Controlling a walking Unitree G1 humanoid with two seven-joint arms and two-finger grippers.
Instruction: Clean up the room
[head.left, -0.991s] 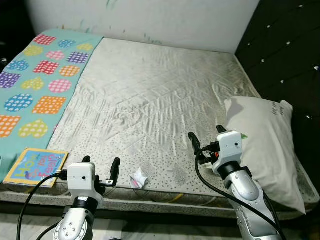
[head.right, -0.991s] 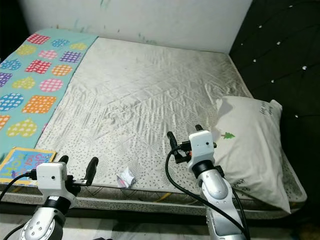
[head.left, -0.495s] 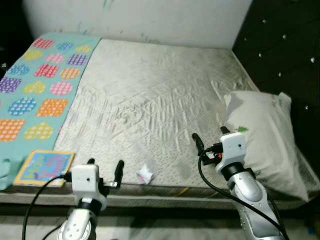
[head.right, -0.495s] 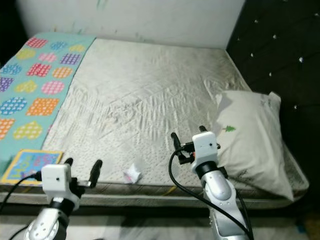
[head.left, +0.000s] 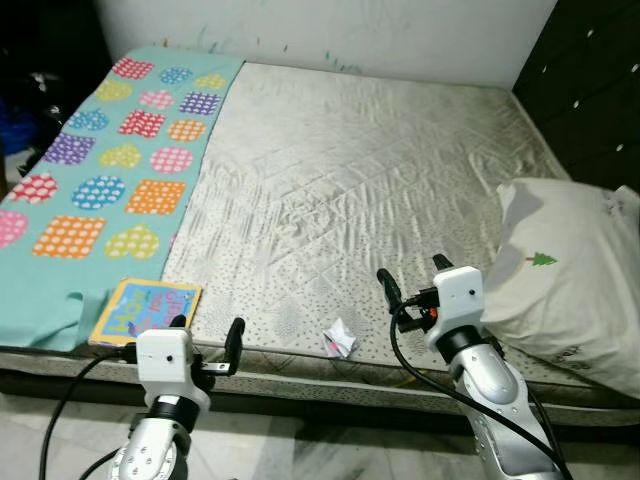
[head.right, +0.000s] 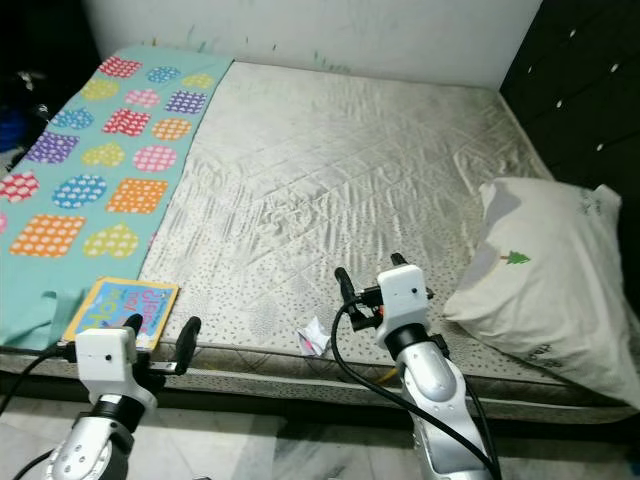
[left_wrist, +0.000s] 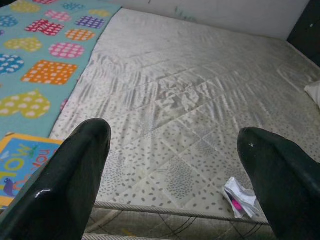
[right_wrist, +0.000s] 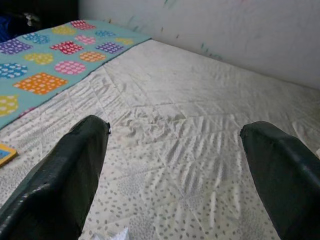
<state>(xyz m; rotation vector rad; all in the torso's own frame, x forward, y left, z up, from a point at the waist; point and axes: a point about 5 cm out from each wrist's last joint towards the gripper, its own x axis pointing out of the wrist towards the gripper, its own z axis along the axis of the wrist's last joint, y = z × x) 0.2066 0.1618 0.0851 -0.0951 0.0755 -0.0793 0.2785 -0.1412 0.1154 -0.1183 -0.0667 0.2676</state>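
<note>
Where the head views look down on the bed (head.left: 380, 160), a crumpled wrapper (head.left: 340, 338) lies near the front edge between the left gripper (head.left: 205, 342) and right gripper (head.left: 412, 288), both spread and empty. From the left wrist view, the wrapper (left_wrist: 239, 196) looks light, thin and crushable, so pinching its raised fold seems best. Along the right wrist view, its white corner (right_wrist: 112, 235) peeks between the wide-apart fingers.

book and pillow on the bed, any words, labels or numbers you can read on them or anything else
Children's book: large coloured letters on the cover, too blurred to read.
Pillow: a small green tree print, plus faint dark script near its far edge, too small to read.
Crumpled wrapper: pink marks, no readable text.
</note>
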